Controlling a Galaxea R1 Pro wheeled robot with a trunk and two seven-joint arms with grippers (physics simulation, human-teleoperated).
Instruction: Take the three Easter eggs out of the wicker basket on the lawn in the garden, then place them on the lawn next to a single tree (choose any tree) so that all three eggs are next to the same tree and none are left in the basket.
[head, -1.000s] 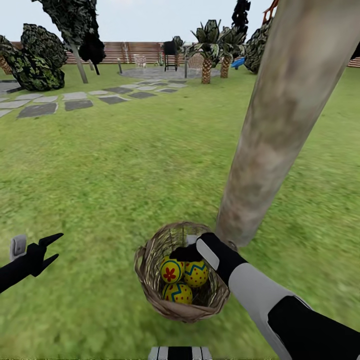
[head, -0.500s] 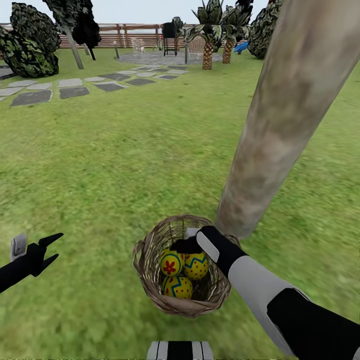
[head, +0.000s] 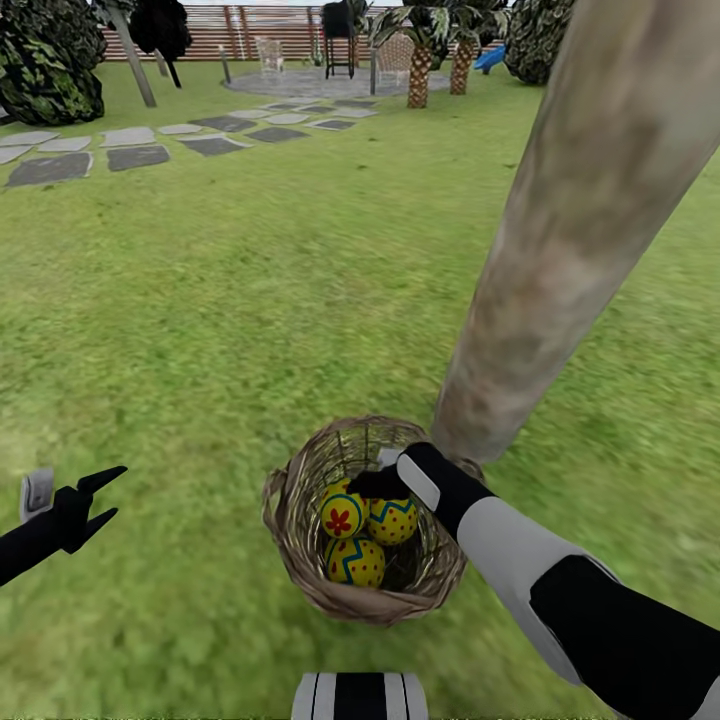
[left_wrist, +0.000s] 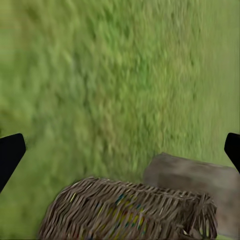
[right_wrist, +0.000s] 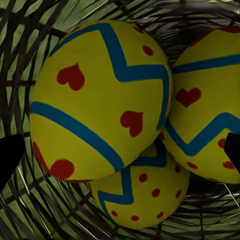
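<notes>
Change: the head camera has tilted down; the right gripper has sunk slightly into the wicker basket.
Where: three Easter eggs sit in it, on the lawn, touching the tree.
Grippers: right fingers spread wide; left gripper apart, idle.
Technique: centre on one egg, lower, close gently.
Axis: nearest egg tilted, ends unclear.
</notes>
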